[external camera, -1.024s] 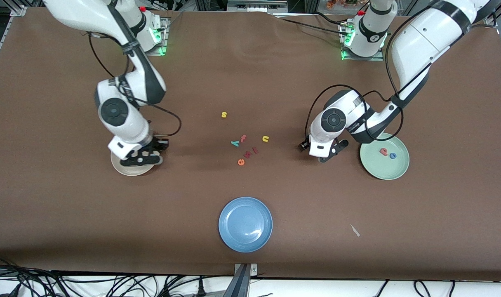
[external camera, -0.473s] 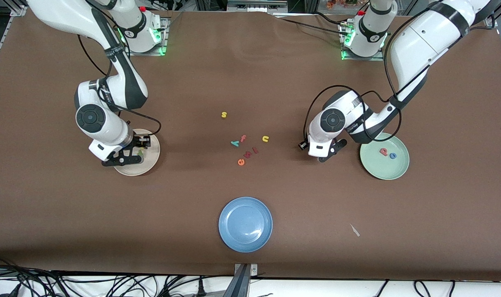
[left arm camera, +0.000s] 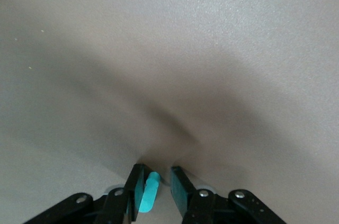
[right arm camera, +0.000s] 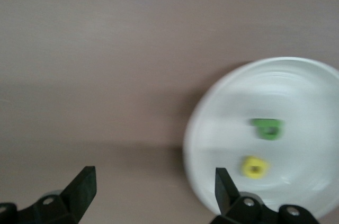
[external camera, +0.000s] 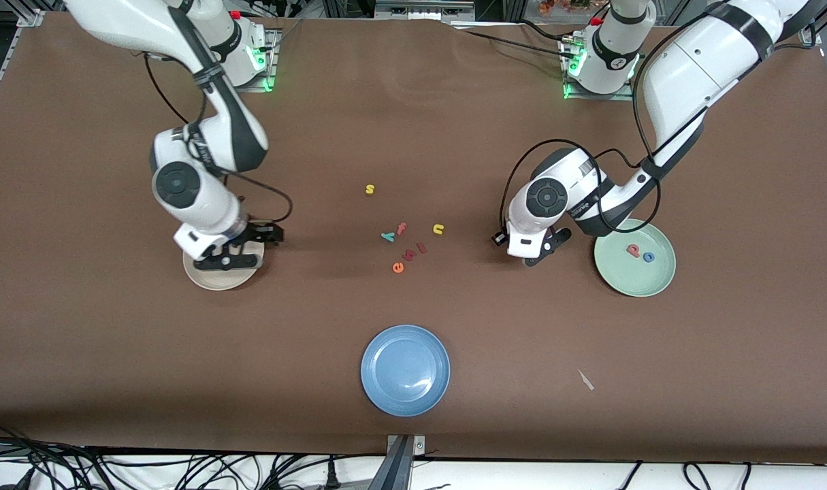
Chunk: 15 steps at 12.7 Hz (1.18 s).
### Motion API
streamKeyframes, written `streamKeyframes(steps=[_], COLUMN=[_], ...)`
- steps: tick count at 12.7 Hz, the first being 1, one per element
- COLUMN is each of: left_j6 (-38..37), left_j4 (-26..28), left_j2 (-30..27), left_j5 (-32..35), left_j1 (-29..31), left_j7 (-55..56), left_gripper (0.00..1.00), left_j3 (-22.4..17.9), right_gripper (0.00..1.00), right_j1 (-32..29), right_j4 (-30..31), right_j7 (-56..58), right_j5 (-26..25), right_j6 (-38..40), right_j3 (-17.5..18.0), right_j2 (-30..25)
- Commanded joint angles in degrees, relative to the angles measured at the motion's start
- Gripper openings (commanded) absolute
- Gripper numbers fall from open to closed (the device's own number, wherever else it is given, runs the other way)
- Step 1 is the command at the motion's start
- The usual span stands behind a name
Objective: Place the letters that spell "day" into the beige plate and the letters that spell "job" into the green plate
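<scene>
The green plate (external camera: 635, 258), at three o'clock from the loose letters, holds a red b (external camera: 633, 250) and blue o (external camera: 649, 256). The beige plate (right arm camera: 296, 91), at nine o'clock, holds a green d (right arm camera: 255, 167) and yellow a (right arm camera: 267, 128). The right gripper (right arm camera: 153, 187) hangs wide open, empty, over that plate's edge. The left gripper (left arm camera: 158, 187) is closing on a teal j (left arm camera: 148, 192).

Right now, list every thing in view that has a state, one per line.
left gripper: closing on the teal letter, beside the green plate
right gripper: open, over the beige plate
beige plate: holds a green letter and a yellow letter
green plate: holds a salmon-red letter and a blue letter
blue plate: nothing in it
</scene>
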<state>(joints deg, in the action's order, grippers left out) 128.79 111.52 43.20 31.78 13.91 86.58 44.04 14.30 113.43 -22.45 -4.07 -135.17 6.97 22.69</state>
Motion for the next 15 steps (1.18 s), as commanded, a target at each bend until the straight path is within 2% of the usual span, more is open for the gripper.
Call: streamKeyframes(steps=[1, 3, 7, 9, 12, 14, 15], left_j6=[-1.5, -1.5, -2.2, -5.9, -15.3, -19.5, -20.4], left_j4=[1.3, 1.3, 0.7, -1.2, -3.2, -3.5, -3.5], left_j2=[-0.2, -0.2, -0.8, -2.2, -3.0, -3.6, -4.5], left_j5=[0.6, 0.6, 0.5, 0.3, -0.2, 0.7, 0.8], left_j1=[-0.4, -0.3, 0.7, 3.0, 16.5, 24.0, 26.1], left_j7=[1.1, 0.6, -2.0, -6.2, -20.6, -29.8, -34.4], left_gripper=[0.19, 0.01, 0.00, 0.00, 0.00, 0.00, 0.00], left_j3=[-0.1, -0.1, 0.2, 2.3, 12.4, 15.5, 15.5], right_gripper=[0.99, 0.99, 0.99, 0.99, 0.99, 0.99, 0.98], right_j1=[8.0, 12.0, 17.1, 18.4, 20.2, 20.2, 20.2], right_j4=[-7.1, -10.1, -12.1, -13.7, -16.7, -16.7, -16.8], right_j7=[-13.0, -21.2, -31.8, -34.8, -41.2, -43.9, -44.4], right_j5=[0.7, 0.1, 0.0, -0.1, -4.7, -8.6, -9.2], right_j6=[-2.5, -3.2, -8.3, -8.8, -8.7, -8.8, -8.8], right_j3=[0.1, 0.0, 0.0, 0.0, 0.0, 0.0, 0.0], right_j2=[6.6, 9.9, 14.0, 15.9, 19.0, 19.9, 20.2])
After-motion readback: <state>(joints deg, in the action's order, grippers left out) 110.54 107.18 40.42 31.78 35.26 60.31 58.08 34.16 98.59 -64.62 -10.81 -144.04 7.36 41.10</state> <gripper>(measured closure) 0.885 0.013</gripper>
